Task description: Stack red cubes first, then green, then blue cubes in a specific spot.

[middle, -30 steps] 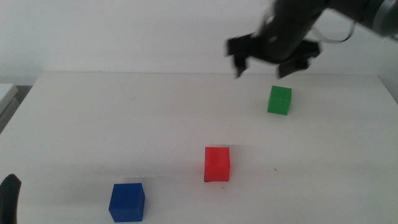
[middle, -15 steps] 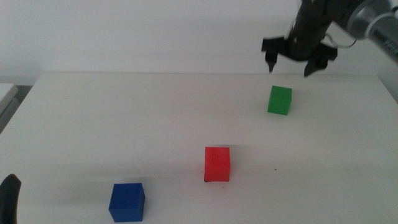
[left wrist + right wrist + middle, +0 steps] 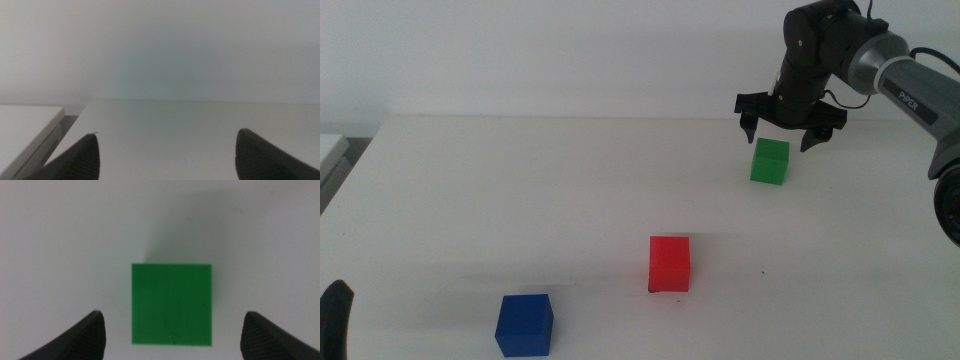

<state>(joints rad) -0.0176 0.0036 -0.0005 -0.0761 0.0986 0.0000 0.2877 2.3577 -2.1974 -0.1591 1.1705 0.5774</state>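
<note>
A plain white surface (image 3: 520, 190) is being shown against a pale, featureless wall; a lower white ledge (image 3: 25, 127) is being seen beside the surface's edge in the left wrist and middle views.

The green cube (image 3: 770, 161) is being shown resting flat on the far right part of the surface, its faces roughly square to the surface's edges; no long axis is being presented, since its sides appear equal. The red cube (image 3: 670, 263) is being shown standing near the middle front, well apart from the green one, with a small dark mark visible at its lower left corner. The blue cube (image 3: 524, 324) is being shown at the front left, apart from the red cube and turned slightly.

The right claw (image 3: 790, 128) is being held just above the green cube, jaws spread wide to either side and not touching it. In the right wrist view the cube (image 3: 171, 304) is being framed from directly above, centred between the two wide-spread jaws of the right claw (image 3: 171, 330), a relation only suggested in the middle view.

The left claw (image 3: 167, 150) is being shown waiting at the front left corner, jaws wide apart with only bare surface between them; in the middle view only a dark tip at the bottom left edge is being seen.
</note>
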